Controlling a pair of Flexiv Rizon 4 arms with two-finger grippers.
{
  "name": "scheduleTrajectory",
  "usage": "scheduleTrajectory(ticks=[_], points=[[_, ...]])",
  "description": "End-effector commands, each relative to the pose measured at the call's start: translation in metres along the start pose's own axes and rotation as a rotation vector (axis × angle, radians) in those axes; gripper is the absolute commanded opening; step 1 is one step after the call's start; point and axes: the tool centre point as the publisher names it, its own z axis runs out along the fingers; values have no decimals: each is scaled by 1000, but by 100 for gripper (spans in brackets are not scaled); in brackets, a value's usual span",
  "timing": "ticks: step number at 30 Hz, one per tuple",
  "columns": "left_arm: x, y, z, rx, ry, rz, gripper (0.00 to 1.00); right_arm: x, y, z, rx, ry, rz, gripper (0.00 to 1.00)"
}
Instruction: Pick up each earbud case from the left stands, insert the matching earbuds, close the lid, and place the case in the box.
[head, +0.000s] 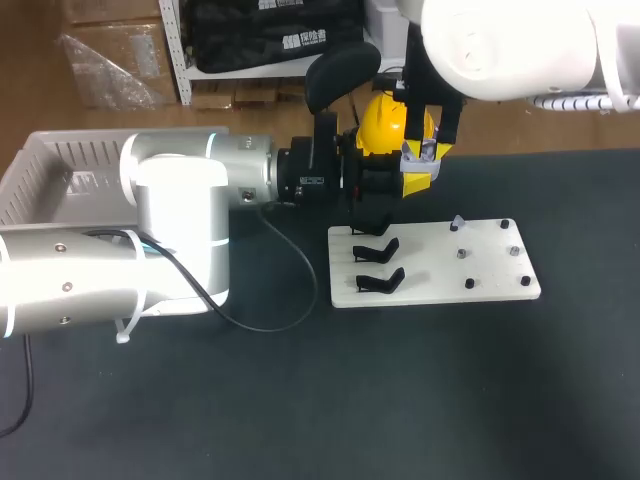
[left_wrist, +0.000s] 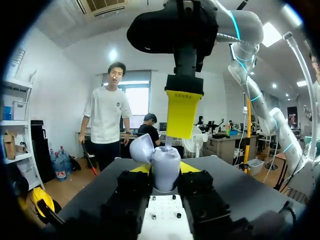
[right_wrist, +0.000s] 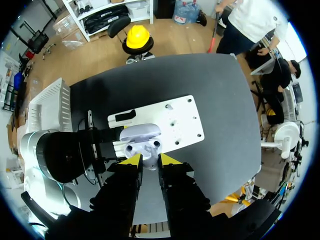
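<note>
The left pincer is pinching the case from both sides, its yellow tips pressing against the case's lower half. It is holding the case upright above the white plate. The lid is standing open, tipped to one side. Seen from the right wrist, two round wells are showing in the open case.

The right pincer is hanging directly above the case, pointing down at it. It is pinching an earbud between its tips.

The plate is lying on the dark counter. Three black stands are sitting along the plate's left end, and small black pegs are dotting its right half. The left arm is reaching in across the box, which is sitting at the counter's far left, well apart from the plate.
</note>
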Motion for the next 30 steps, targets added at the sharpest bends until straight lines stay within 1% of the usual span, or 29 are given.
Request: scheduleTrajectory(ticks=[1,30], points=[[1,1,0,1,-2,1,0,0,0,1,-1,0,2,0],[1,1,0,1,-2,1,0,1,-2,2,-7,0,9,0]])
